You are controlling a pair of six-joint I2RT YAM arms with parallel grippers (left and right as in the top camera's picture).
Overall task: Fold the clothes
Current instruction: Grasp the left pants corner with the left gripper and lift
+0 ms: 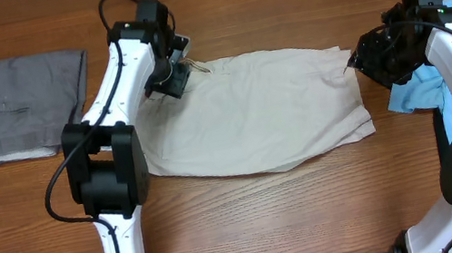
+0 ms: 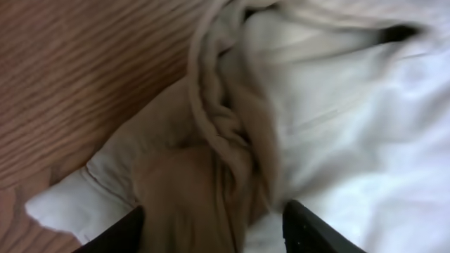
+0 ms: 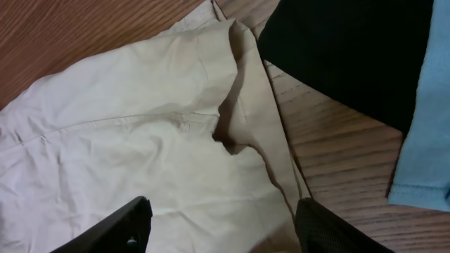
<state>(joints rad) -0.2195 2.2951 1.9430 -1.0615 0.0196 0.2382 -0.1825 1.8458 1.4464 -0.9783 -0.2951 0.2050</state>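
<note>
The left gripper (image 2: 213,211) stood with its jaws apart, and a bunched ridge of the trousers (image 1: 251,113) lay between its fingers (image 2: 126,228), not visibly pinched. Its arm reached forward and angled down onto that corner. The right gripper (image 3: 223,205) hung wide and empty just above the opposite edge, its arm bent inward. Between the two grippers the beige trousers lay flat on the table (image 1: 269,220), creased. A blue T-shirt (image 1: 418,90) lay just beyond the right gripper.
</note>
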